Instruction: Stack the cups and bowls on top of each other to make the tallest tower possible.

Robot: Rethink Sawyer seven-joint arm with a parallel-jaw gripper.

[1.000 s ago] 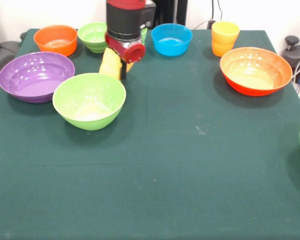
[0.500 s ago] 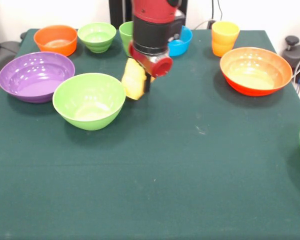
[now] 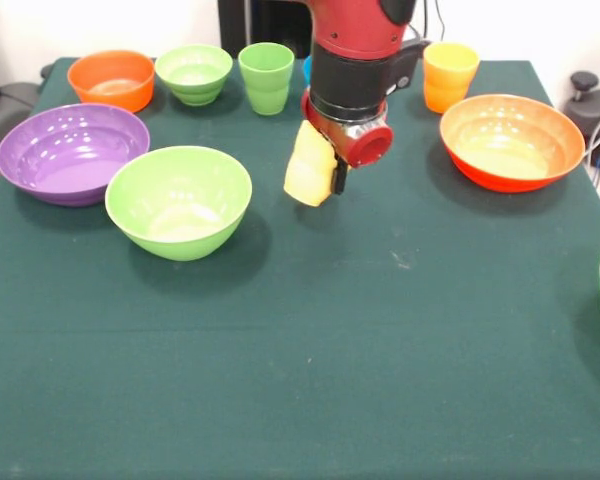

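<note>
Front view shows your hand [image 3: 325, 180] gripping the yellow cup [image 3: 309, 166], now carried rightward off the large green bowl [image 3: 178, 200] to mid-bench, so you're heading for a stacking spot. The orange-yellow cup [image 3: 449, 75] and orange-red bowl [image 3: 511, 139] lie ahead; nothing blocks you.

Tilted yellow cup [image 3: 309, 167] above table

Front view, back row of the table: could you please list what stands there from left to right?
Small orange bowl → small light green bowl → light green cup → orange-yellow cup. The blue bowl is left out: the arm, carrying the yellow cup, hides nearly all of it.
</note>
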